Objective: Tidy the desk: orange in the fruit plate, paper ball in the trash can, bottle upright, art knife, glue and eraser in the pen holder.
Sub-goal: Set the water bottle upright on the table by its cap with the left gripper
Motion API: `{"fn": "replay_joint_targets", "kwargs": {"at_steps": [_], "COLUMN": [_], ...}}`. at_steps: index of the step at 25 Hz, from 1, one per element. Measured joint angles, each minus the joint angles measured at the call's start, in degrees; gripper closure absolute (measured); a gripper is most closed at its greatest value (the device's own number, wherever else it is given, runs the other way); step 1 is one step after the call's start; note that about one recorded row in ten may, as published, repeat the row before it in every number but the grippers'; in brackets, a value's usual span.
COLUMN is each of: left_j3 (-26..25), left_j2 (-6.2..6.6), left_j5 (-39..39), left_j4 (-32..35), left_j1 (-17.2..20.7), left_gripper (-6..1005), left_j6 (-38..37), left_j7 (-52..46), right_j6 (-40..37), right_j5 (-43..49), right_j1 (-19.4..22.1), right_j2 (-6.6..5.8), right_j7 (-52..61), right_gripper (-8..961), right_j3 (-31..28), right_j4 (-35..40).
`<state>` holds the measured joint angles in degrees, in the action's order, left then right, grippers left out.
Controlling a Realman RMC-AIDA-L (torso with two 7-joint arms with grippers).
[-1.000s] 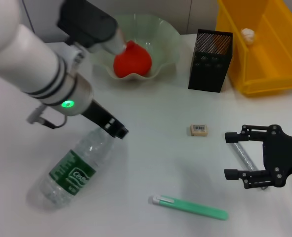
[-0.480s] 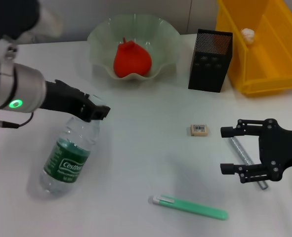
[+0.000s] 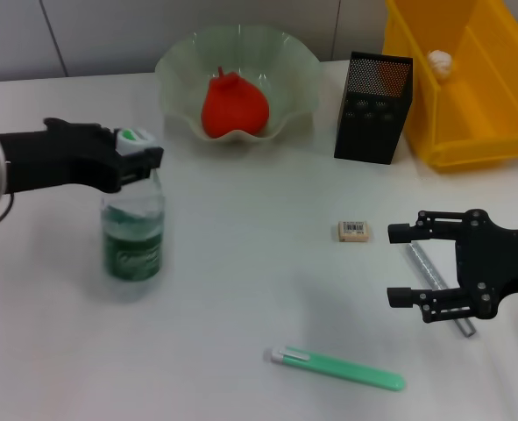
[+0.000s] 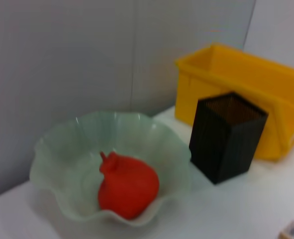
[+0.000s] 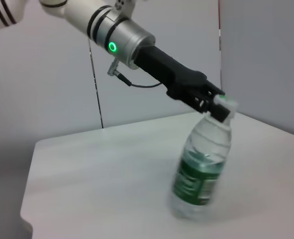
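Observation:
The bottle (image 3: 133,232) is still tilted over the desk (image 3: 241,289) at the left, and my left gripper (image 3: 132,161) is shut on its neck just under the cap. The right wrist view shows the bottle (image 5: 201,169) and that left gripper (image 5: 209,99) from the side. My right gripper (image 3: 401,266) is open over the grey glue stick (image 3: 422,264), which lies between its fingers. The orange (image 3: 234,105) rests in the fruit plate (image 3: 280,53). A paper ball (image 3: 439,61) lies in the trash can (image 3: 478,132). The eraser (image 3: 353,231) and the green art knife (image 3: 339,368) lie on the desk. The pen holder (image 3: 374,107) stands behind them.
The left wrist view shows the fruit plate (image 4: 62,164) with the orange (image 4: 128,185), the pen holder (image 4: 229,137), the trash can (image 4: 236,84) and a corner of the eraser (image 4: 292,230). A grey wall runs behind the desk.
The left gripper has swung the bottle from lying on its side to nearly upright. The right gripper has shifted slightly left over the glue stick.

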<state>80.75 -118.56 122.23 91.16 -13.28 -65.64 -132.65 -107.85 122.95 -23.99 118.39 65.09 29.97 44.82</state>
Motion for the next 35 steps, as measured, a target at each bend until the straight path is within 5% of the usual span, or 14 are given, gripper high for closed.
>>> {"fn": "replay_joint_targets", "kwargs": {"at_steps": [20, 32, 35], "left_j3": [-0.4, -0.4, -0.3], "left_j2": [-0.2, -0.23, -0.25], "left_j5": [-21.3, -29.8, -30.5], "left_j4": [-5.9, -15.7, -22.6], "left_j1": [5.1, 1.4, -4.8], "left_gripper": [567, 567, 567], "left_j6": [10.9, 20.2, 26.6], "left_j7": [16.5, 28.8, 30.1], "right_j6": [-0.3, -0.9, -1.3], "right_j5": [-0.7, -0.9, -0.9], "right_j1": [0.1, -0.2, -0.3], "right_j2": [0.46, 0.55, 0.63], "right_j7": [0.0, 0.0, 0.0], "right_gripper": [161, 162, 162], "right_j3": [0.2, 0.5, 0.5], "right_j4": [-0.2, -0.4, -0.4]}}
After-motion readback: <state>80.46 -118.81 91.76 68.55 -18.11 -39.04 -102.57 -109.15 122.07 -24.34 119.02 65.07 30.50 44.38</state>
